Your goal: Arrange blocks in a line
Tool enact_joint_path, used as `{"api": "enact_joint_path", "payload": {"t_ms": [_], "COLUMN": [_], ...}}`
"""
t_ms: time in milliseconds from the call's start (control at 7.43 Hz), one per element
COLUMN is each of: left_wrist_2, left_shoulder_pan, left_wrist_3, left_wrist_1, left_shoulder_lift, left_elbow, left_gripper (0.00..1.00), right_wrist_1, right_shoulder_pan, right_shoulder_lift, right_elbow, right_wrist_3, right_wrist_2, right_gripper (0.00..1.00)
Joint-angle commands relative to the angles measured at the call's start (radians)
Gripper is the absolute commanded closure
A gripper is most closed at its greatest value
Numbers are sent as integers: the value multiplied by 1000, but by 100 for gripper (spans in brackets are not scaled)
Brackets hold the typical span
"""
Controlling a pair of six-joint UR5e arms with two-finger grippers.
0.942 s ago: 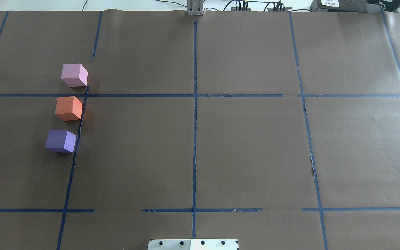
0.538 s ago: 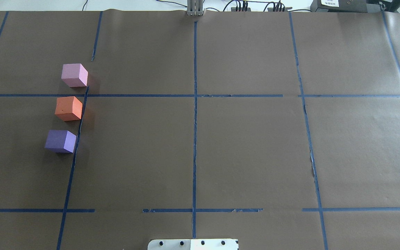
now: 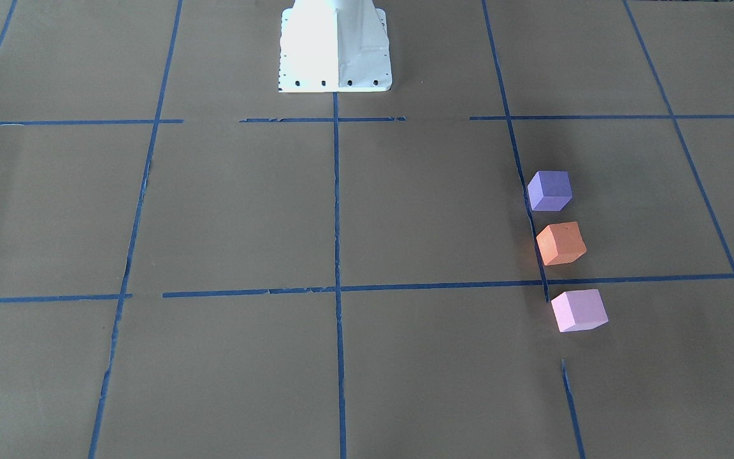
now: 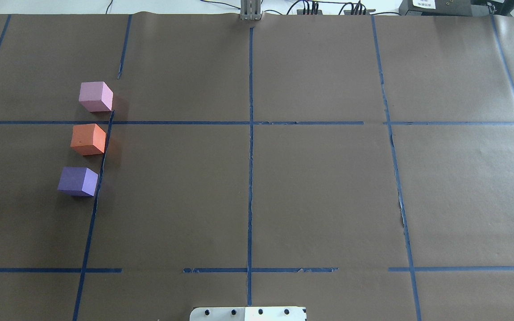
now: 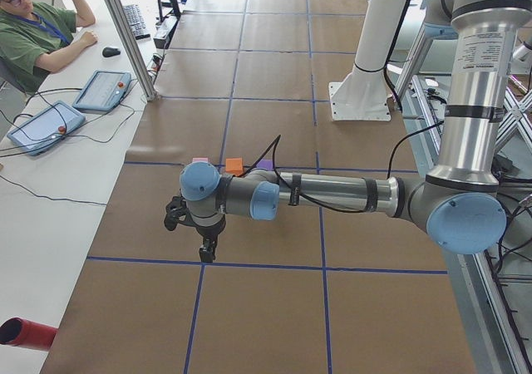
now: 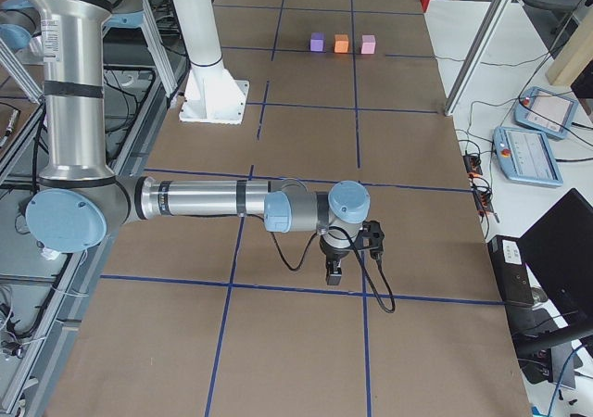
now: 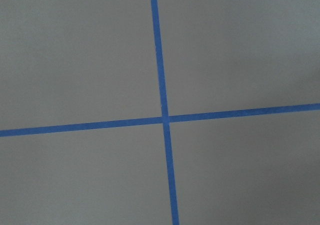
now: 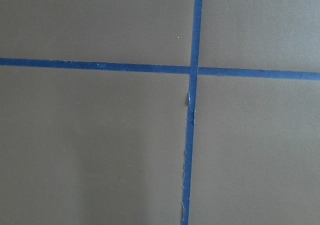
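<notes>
Three blocks stand in a line on the brown paper, apart from each other, along a blue tape line. In the overhead view they are the pale pink block (image 4: 95, 96), the orange block (image 4: 88, 139) and the violet-purple block (image 4: 77, 181). The front-facing view shows the purple (image 3: 550, 190), orange (image 3: 561, 243) and pink (image 3: 578, 310) blocks. My left gripper (image 5: 206, 246) hangs over the table's left end, nearer that end than the blocks. My right gripper (image 6: 334, 272) hangs over the far right end. Both show only in side views, so I cannot tell whether they are open or shut.
The white robot base (image 3: 335, 57) stands at the table's middle edge. Blue tape lines (image 4: 250, 133) grid the paper. An operator (image 5: 33, 33) sits by teach pendants (image 5: 101, 91) beyond the table. Cables (image 4: 310, 8) lie at the far edge.
</notes>
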Motion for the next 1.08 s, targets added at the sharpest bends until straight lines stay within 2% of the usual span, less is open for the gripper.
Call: {"api": "enact_joint_path", "payload": {"t_ms": [0, 942], "left_wrist_2": [-1, -9], "left_shoulder_pan": [-10, -19], "left_wrist_3": [37, 39], "left_wrist_1": [1, 4], "left_shoulder_lift": [30, 82], "left_elbow": [8, -6], "left_gripper": [0, 0], "right_wrist_1": [0, 0], "right_shoulder_pan": [0, 0], "right_shoulder_lift": [0, 1], "right_elbow": [1, 0], "right_wrist_3": [0, 0], "right_wrist_2": [1, 0], "right_gripper": [0, 0]}}
